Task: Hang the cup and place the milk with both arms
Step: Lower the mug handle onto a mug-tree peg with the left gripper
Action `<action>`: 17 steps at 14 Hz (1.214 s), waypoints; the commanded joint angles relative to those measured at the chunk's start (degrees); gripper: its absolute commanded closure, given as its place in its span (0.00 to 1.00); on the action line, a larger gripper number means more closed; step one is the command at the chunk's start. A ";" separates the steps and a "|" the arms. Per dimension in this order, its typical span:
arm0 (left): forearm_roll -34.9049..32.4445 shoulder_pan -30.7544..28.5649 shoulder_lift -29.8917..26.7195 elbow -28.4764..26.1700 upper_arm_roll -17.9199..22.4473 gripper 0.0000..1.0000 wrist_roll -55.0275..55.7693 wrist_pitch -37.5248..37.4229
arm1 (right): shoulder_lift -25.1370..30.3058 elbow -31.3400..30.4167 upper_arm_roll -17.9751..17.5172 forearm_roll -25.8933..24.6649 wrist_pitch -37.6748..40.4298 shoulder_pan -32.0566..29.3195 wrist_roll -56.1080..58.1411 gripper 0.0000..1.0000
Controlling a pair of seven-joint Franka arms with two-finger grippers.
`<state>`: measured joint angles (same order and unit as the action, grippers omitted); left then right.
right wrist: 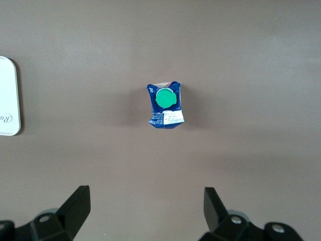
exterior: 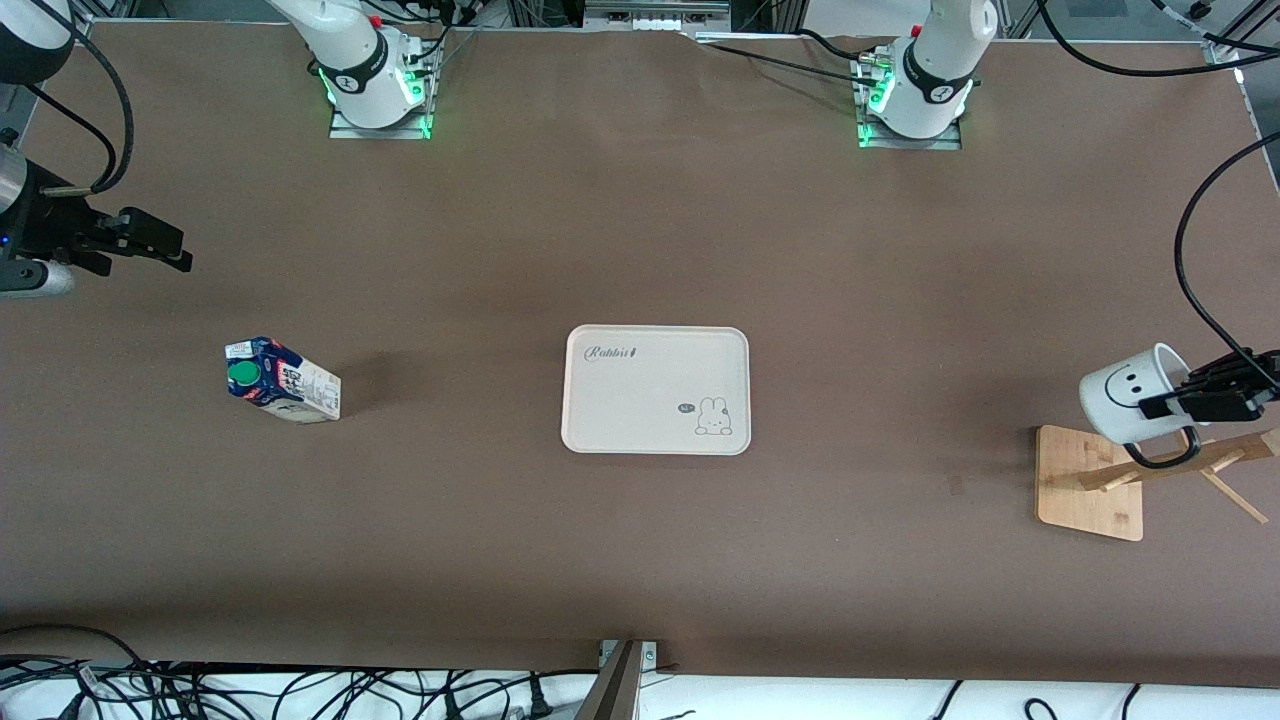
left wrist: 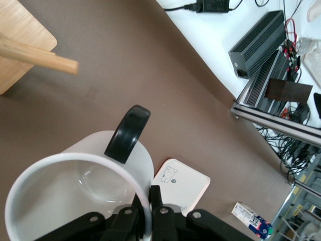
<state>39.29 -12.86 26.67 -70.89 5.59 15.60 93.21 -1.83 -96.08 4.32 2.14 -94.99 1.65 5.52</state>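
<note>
A: Cup (exterior: 1130, 392) pinched at rim by left gripper (exterior: 1188, 398), held over wooden rack (exterior: 1090, 485); handle (left wrist: 127, 133) just short of peg (left wrist: 37, 56).
B: Thread loop squarely, then release. Milk (exterior: 284, 381) upright on table, toward right arm's end; right gripper (right wrist: 145, 211) spread wide above it, empty.

A wide bench (exterior: 640, 560) covered in a matte brown sheet fills almost the whole scene, evenly lit from above with faint soft shadows. A cream tray (exterior: 656, 390) (printed with a small rabbit drawing) lies near the bench's middle and serves as the landmark. Nearer the front camera than the tray, past the bench's edge, a white floor strip (exterior: 800, 698) carries tangled black cables (exterior: 300, 690). An aluminium frame post (exterior: 615, 680) rises at that same edge. In the left wrist view, a finned black power unit (left wrist: 263, 40) sits on white flooring beside metal framing (left wrist: 281, 125).
</note>
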 commanded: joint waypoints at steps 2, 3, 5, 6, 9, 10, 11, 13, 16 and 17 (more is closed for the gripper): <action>2.37 -2.87 5.92 7.77 -0.75 1.00 0.04 -0.75 | -0.37 1.24 0.08 -0.47 1.30 0.02 0.11 0.00; 4.11 -3.92 7.24 8.91 -0.75 1.00 -1.09 -0.75 | -0.37 1.24 0.08 -0.47 1.30 0.11 0.11 0.00; 5.53 -4.19 8.48 10.41 -0.75 1.00 -1.80 -0.93 | -0.45 1.24 0.08 -0.47 1.21 0.02 0.20 0.00; 5.53 -4.19 8.40 10.42 -0.75 1.00 -1.80 -0.93 | -0.37 1.33 0.08 -0.47 1.21 0.11 0.11 0.00; 5.53 -4.71 8.49 10.33 -0.75 1.00 -1.98 -1.54 | -0.45 1.33 0.08 -0.30 1.21 0.11 0.20 0.00; 5.53 -5.76 8.49 10.33 -0.75 1.00 -2.07 -2.50 | -0.37 1.33 0.08 -0.38 1.21 0.11 0.20 0.00; 5.27 -5.95 8.49 10.33 -0.75 1.00 -2.07 -3.29 | -0.45 1.33 0.08 -0.39 1.21 0.11 0.20 0.00; 5.01 -6.82 8.49 10.33 -0.67 1.00 -2.16 -5.49 | -0.45 1.33 0.08 -0.30 1.21 0.11 0.20 0.00; 4.92 -8.32 8.57 9.46 -0.67 1.00 -7.14 -6.11 | -0.37 1.24 0.08 -0.30 1.21 0.02 0.20 0.00; 4.92 -8.93 8.84 9.36 -0.67 1.00 -9.69 -6.12 | -0.37 1.24 0.08 -0.38 1.21 0.11 0.20 0.00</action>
<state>43.69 -20.35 34.46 -62.72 5.43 10.08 88.35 -1.87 -96.06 4.34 2.14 -94.93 1.64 5.52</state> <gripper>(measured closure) 0.938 0.000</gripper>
